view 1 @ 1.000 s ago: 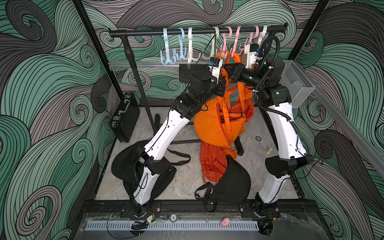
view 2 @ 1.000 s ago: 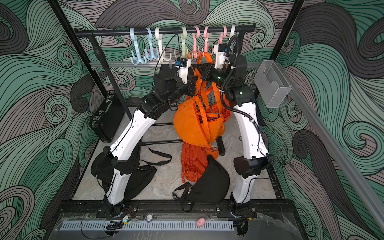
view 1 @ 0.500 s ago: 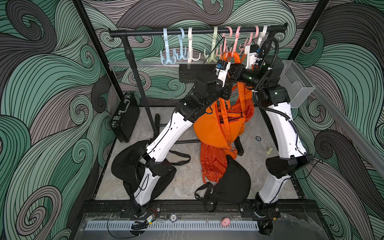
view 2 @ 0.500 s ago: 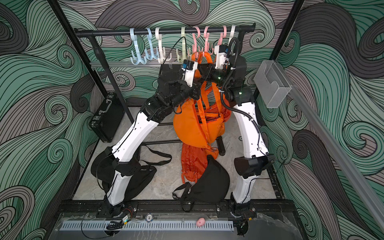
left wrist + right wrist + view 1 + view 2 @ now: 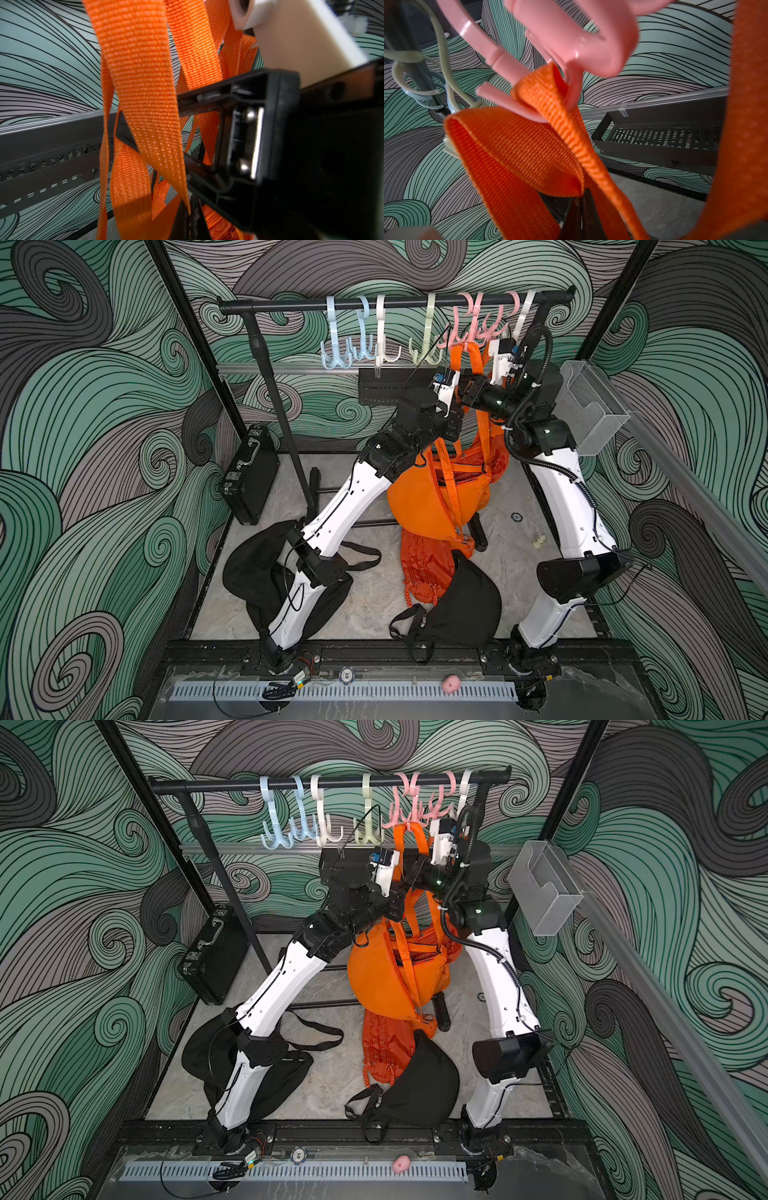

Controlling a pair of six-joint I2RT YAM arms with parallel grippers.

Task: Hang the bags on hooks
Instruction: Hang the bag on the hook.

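While both jaws clamp the bag strap (image 5: 519,145), its loop touches pink hook (image 5: 581,52).

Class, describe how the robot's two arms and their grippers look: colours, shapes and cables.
The left arm and right arm have white link shells between black joints. A ribbed black hose loops by the right wrist; thin black wires run along the left arm. The left gripper and right gripper are black.
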